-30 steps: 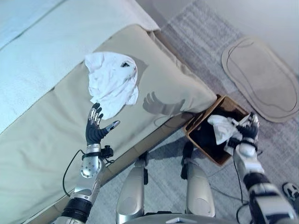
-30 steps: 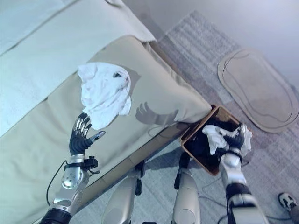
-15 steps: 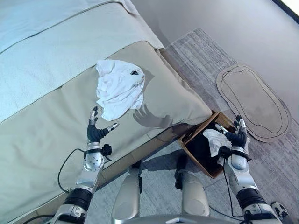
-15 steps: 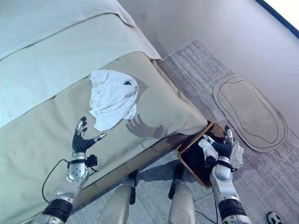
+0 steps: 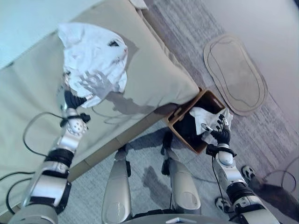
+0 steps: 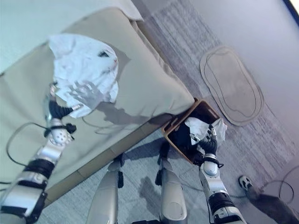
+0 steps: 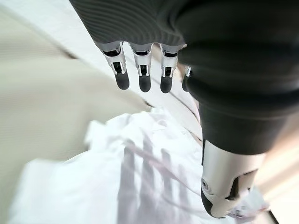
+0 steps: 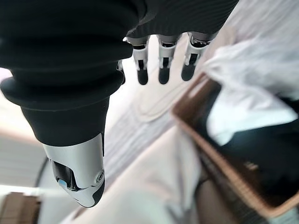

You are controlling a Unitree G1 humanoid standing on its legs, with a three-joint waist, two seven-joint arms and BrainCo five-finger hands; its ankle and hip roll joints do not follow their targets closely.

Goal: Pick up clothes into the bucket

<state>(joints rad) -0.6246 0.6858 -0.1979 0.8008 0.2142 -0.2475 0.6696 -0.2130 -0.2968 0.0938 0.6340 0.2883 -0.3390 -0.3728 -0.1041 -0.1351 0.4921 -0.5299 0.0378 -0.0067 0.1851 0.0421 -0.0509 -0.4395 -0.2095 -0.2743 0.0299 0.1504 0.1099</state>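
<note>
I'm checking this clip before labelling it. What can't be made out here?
- Basket: what lies under the white cloth and dark clothes is hidden, eye views.
- White garment on the bed: its underside and type can't be told.
- Left robot hand: contact with the garment unclear.
- Right robot hand: open by the basket.

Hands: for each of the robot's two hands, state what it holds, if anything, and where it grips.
Nothing is held. The left hand hovers open above the white garment on the bed; the right hand is open beside the basket.
</note>
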